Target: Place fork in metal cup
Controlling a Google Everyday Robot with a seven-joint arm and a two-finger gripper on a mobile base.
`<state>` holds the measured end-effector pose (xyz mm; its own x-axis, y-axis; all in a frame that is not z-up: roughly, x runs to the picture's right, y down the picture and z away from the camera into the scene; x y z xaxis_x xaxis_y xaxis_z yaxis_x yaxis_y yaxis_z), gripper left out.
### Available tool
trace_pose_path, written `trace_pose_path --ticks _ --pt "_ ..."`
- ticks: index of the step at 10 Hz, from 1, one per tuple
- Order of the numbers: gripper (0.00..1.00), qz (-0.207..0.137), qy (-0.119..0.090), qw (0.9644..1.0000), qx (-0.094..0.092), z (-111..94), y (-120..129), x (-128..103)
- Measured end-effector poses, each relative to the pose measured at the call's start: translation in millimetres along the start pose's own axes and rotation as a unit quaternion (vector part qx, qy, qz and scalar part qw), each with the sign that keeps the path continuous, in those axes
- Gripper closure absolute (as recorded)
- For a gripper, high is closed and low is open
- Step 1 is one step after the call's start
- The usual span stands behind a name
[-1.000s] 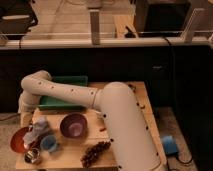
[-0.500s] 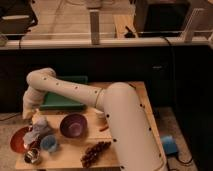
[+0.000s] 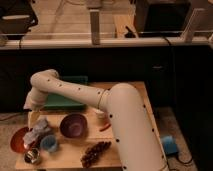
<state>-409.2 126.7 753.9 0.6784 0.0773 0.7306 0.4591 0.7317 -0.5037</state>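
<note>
The metal cup (image 3: 32, 156) is small, shiny and silver, and stands at the table's front left corner. My gripper (image 3: 32, 111) hangs at the left edge of the table, above and behind the cup, at the end of the pale arm that bends over the green tray (image 3: 65, 100). A thin pale yellowish piece shows just under the gripper. I cannot tell whether it is part of the gripper or something held.
A light blue cup (image 3: 49, 144) stands right of the metal cup. A grey-blue cloth (image 3: 39, 130) lies on a reddish plate (image 3: 18, 141). A purple bowl (image 3: 73, 125), a red item (image 3: 104, 127) and a dark bunch (image 3: 95, 152) are on the wooden table (image 3: 70, 159). A blue sponge (image 3: 170, 145) lies off to the right.
The arm's bend and the gripper have shifted a little to the right along the table's left edge. The things on the table have not moved.
</note>
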Motion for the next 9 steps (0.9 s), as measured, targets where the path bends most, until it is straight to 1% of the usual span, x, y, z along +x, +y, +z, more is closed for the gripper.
trace_pose_path --ticks 3,4,5,7,9 --pt "0.2 0.026 0.0 0.9994 0.02 1 -1 13" --pt "0.22 0.036 0.0 0.999 0.026 2 -2 20" --pt "0.3 0.047 0.001 0.9984 0.032 2 -3 26" --pt "0.48 0.06 0.003 0.9975 0.039 7 -5 31" --pt "0.71 0.072 0.004 0.9964 0.045 14 -9 33"
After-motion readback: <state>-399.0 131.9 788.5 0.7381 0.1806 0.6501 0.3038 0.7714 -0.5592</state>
